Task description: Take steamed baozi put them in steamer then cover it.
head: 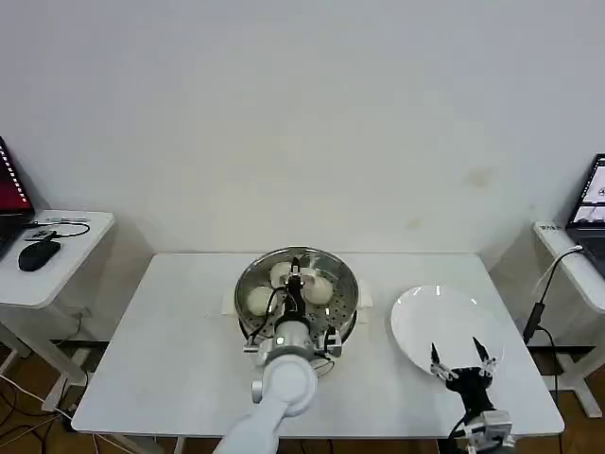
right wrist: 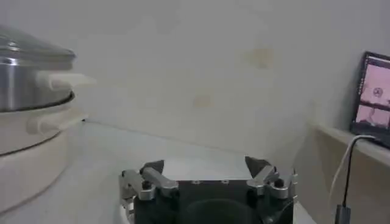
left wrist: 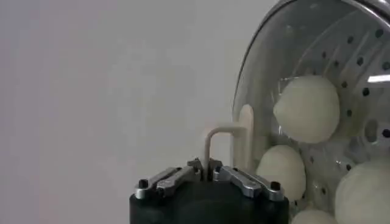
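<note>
The steamer (head: 248, 284) stands mid-table, a shiny steel pot on a white base (right wrist: 24, 140). Several cream-white baozi (head: 259, 300) lie on its perforated tray (left wrist: 359, 61), seen through the glass. The clear cover (left wrist: 262, 67) lies over the pot's mouth, and its dome (right wrist: 30, 49) shows above the steel wall. My left gripper (head: 295, 281) hangs over the pot's centre, shut on the cover's pale handle (left wrist: 222, 131). My right gripper (head: 461, 364) hovers open and holds nothing, over the near edge of the white plate.
A flat white plate (head: 440, 317) lies right of the steamer with nothing on it. Side tables flank the work table: a laptop and mouse (head: 38, 253) at left, a screen (right wrist: 372, 97) and cable at right. A white wall stands behind.
</note>
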Tool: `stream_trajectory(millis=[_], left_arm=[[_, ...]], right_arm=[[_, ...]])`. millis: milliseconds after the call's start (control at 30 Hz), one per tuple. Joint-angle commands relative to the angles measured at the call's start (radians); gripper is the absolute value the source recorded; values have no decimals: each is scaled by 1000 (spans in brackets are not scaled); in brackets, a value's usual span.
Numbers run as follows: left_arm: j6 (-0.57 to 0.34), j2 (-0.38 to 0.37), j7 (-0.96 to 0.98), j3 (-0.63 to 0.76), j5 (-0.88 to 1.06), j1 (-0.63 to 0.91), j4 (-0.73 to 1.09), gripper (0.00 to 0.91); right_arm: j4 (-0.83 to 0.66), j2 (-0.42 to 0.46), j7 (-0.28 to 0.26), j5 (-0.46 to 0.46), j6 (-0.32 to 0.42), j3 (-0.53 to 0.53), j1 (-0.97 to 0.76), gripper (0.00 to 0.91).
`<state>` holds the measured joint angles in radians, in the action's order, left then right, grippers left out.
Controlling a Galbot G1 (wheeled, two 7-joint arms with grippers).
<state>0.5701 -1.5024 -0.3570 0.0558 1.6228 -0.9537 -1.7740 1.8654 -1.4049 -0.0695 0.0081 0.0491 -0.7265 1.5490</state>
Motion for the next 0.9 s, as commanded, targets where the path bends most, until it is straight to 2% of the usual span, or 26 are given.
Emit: stream_trajectory(millis=[33,333,400,900], left_arm=[[2,-1,0,-1,-20,-2,3,0],[8,-5,11,-5,-45,1,15,0],[8,-5,13,-6,-51,0,12,907],[14,50,15,0,-91,-22,-97,907]], right_arm=[[-2,-2,-1,-11,4,4,5,907],[-3,-2,-4,-24,10,5,9,907],[-3,-3,-6,-26,10,7,8,907],[-6,-11,-10,-47,18,14,16,907]])
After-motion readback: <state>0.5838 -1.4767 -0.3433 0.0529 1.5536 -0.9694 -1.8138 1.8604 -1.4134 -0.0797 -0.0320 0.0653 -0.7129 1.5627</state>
